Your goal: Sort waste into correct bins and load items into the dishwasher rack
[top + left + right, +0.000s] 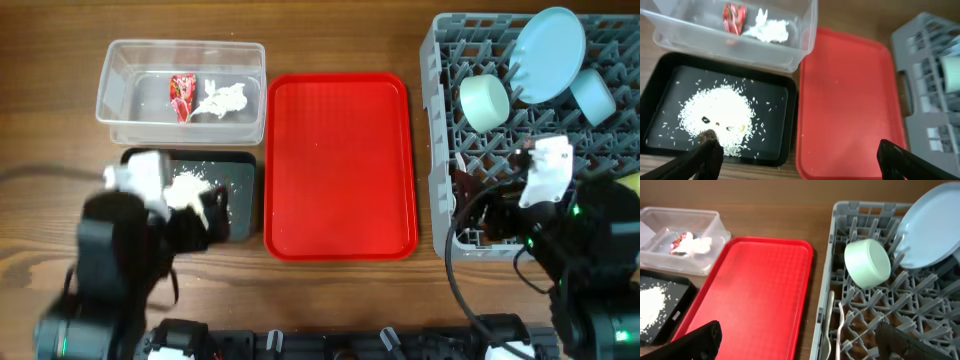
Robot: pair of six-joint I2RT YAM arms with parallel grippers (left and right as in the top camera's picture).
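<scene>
The clear tub [120,70] holds the red wrapper [182,95] and the white napkin [222,99]; both also show in the left wrist view [734,16] [771,30]. The black tray [240,175] holds white crumbs [717,117] and a brown lump [707,135]. The grey rack [440,120] carries the light blue plate [548,52], pale green bowl [484,102], small blue bowl [592,94], and a white spoon [827,325] and fork [841,322]. The yellow cup [630,185] peeks out at the right edge. My left gripper [800,165] hangs open over the black tray's near edge. My right gripper [800,347] is open over the rack's front left corner.
The flat red serving tray [340,165] lies bare between the bins and the rack. The wooden table [50,150] shows to the left of the bins and behind the red tray.
</scene>
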